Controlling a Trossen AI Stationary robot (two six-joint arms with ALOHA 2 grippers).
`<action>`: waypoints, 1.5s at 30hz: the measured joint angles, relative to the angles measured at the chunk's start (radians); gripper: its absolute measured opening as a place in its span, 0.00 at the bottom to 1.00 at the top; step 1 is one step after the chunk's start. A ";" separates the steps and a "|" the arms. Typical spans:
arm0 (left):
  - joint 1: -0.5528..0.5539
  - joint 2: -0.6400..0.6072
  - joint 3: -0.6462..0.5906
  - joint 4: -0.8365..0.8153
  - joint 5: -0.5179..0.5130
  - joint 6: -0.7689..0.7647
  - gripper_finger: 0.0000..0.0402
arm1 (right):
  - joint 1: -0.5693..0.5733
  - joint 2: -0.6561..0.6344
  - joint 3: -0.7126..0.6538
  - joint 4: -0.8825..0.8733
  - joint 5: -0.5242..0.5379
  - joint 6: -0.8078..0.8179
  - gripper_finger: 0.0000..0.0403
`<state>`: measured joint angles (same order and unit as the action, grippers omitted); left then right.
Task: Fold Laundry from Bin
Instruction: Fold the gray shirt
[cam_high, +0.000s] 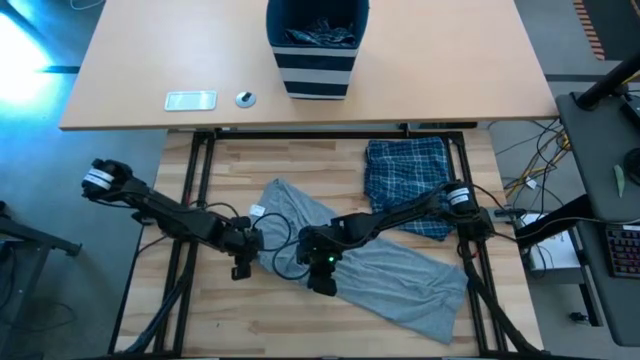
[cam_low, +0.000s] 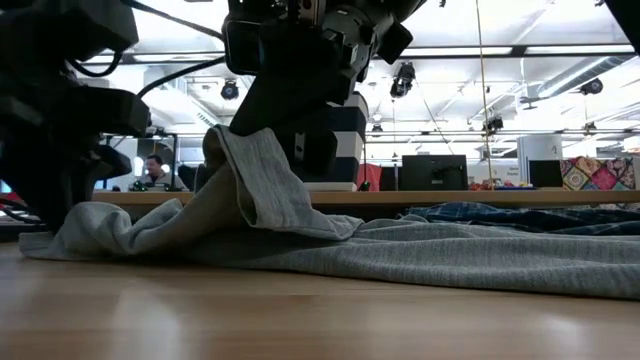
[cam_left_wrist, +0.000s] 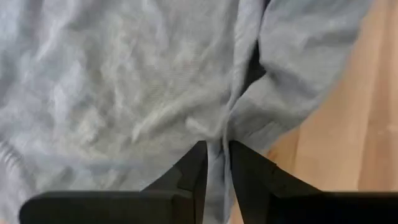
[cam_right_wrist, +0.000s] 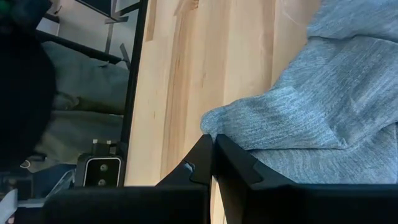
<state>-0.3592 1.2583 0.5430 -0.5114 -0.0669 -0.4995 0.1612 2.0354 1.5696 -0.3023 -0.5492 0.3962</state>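
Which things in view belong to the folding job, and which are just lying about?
Job:
grey cotton T-shirt, pinched by right gripper
blue-and-white plaid garment
striped navy fabric bin

Lying about:
flat pale rectangular device
small round metal disc

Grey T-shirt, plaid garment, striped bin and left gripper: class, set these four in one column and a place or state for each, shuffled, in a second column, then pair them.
1. grey T-shirt
2. plaid garment
3. striped bin
4. left gripper

A. on the far table, clothes inside
B. folded, at the workbench's right rear
C. jaws part open around a fold of grey cloth
D. spread across the workbench, one edge lifted

Pairs: 1-D, 2-B, 3-A, 4-C
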 joint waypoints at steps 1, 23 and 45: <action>-0.001 0.000 0.000 -0.005 0.000 0.000 0.15 | 0.000 0.000 0.000 0.000 0.000 0.000 0.02; -0.144 0.001 0.022 -0.005 0.043 0.049 0.22 | 0.000 0.000 -0.001 -0.019 0.000 -0.003 0.02; -0.164 0.077 0.026 0.014 0.015 0.088 0.10 | 0.000 0.000 -0.001 -0.023 0.001 0.011 0.02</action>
<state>-0.5236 1.3352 0.5687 -0.4973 -0.0520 -0.4113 0.1608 2.0357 1.5688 -0.3256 -0.5478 0.4074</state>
